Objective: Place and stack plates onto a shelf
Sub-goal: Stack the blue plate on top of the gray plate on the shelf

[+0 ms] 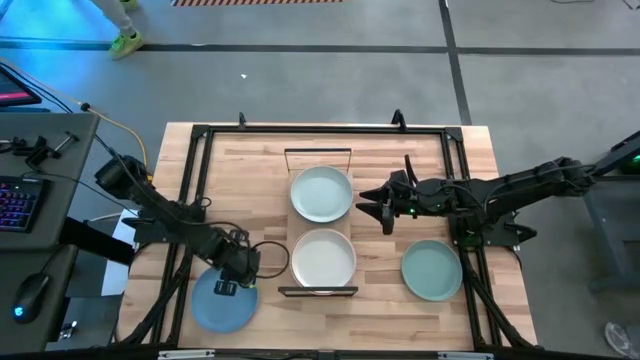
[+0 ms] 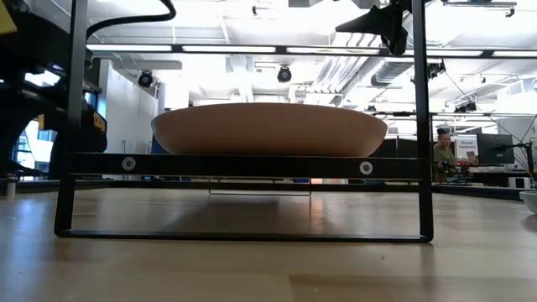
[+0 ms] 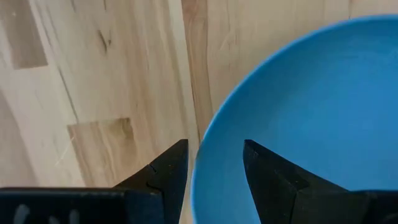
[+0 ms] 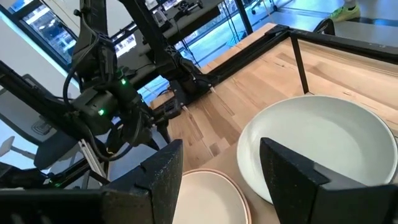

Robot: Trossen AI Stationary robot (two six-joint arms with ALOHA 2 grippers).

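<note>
A blue plate (image 1: 218, 305) lies flat on the table's near left. My left gripper (image 1: 226, 287) is low over its far rim, open; in the left wrist view its fingers (image 3: 214, 146) straddle the blue rim (image 3: 205, 143), and touch cannot be told. The shelf (image 1: 300, 160) holds a whitish plate (image 1: 321, 193) at its far end. At its near end a second whitish plate (image 1: 323, 258) rests on a pink plate (image 2: 268, 130). My right gripper (image 1: 385, 210) hovers open beside the far plate (image 4: 317, 143). A sage green plate (image 1: 432, 270) lies on the table's right. No dark teal plate shows.
Black frame rails (image 1: 190, 190) run along both sides of the table. The shelf's wire end frame (image 2: 243, 165) stands at the near edge. A desk with keyboard (image 1: 20, 200) sits left of the table. Bare wood lies between the blue plate and the shelf.
</note>
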